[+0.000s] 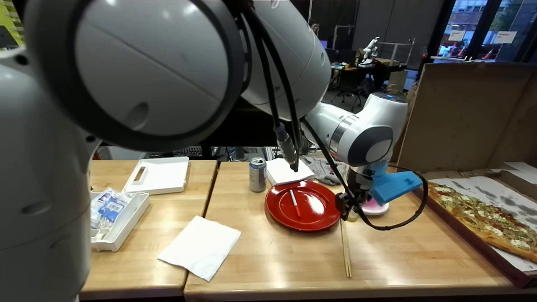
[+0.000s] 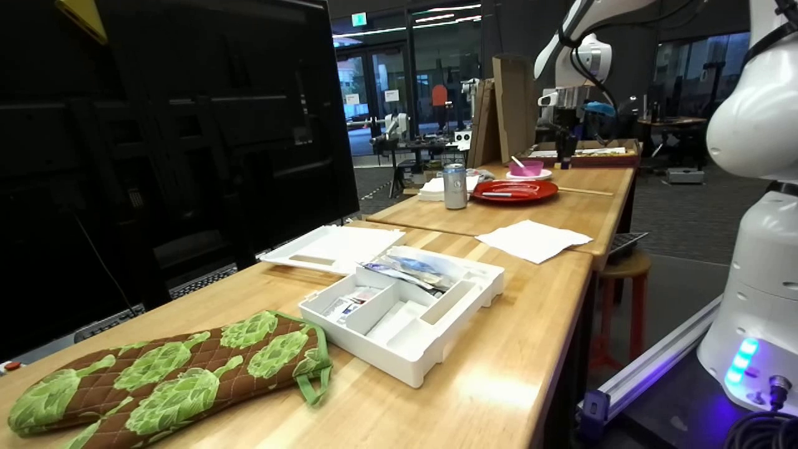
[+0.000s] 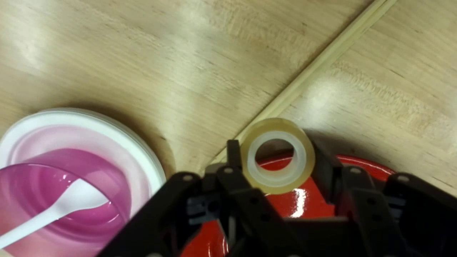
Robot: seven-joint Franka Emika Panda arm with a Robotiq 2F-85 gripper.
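My gripper [image 3: 278,159] is shut on a roll of clear, yellowish tape [image 3: 275,125], its fingers on both sides and its hole facing the wrist camera. A shadow suggests the roll hangs above the surface, by the edge of a red plate [image 3: 317,200]. In an exterior view the gripper [image 1: 348,209] points down at the plate's side, with the tape [image 1: 353,217] partly showing. Under the roll run wooden chopsticks [image 3: 310,73]. Beside it, white plates [image 3: 107,125] bear a pink bowl [image 3: 103,167] holding a white spoon [image 3: 80,196]. A marker [image 1: 295,201] lies on the red plate.
An open pizza box [image 1: 461,121] with pizza [image 1: 482,214] stands past the gripper. A can [image 1: 257,176], napkins [image 1: 287,170] and a cloth [image 1: 323,170] are behind the plate. Nearer lie a napkin [image 1: 201,247], a divided white box [image 2: 386,358] and an oven mitt [image 2: 206,374].
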